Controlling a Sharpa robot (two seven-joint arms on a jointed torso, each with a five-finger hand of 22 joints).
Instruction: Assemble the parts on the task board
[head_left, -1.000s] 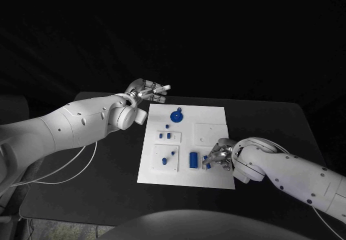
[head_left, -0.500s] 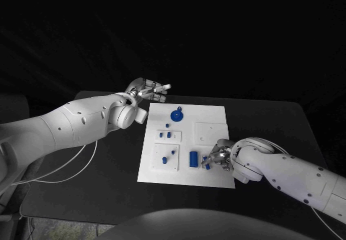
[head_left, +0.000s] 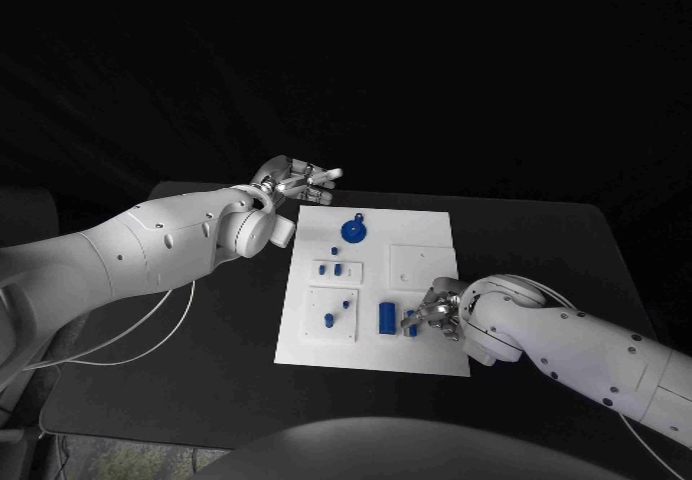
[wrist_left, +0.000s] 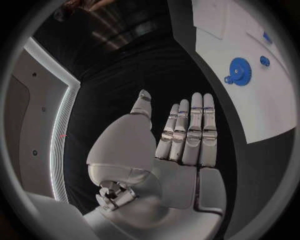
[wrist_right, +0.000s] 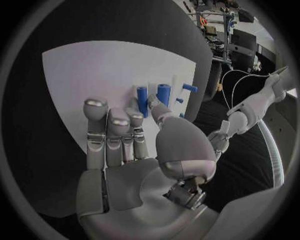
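The right hand (head_left: 437, 312) is lowered over the board (head_left: 427, 230) at its five o'clock corner, whether gripping the small blue peg (wrist_right: 142, 93) cannot be told; fingertips should be closed squarely. The left hand (head_left: 293, 180) is held open at eleven o'clock.

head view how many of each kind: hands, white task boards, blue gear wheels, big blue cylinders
hands: 2, the left hand and the right hand
white task board: 1
blue gear wheel: 1
big blue cylinder: 1
total: 5
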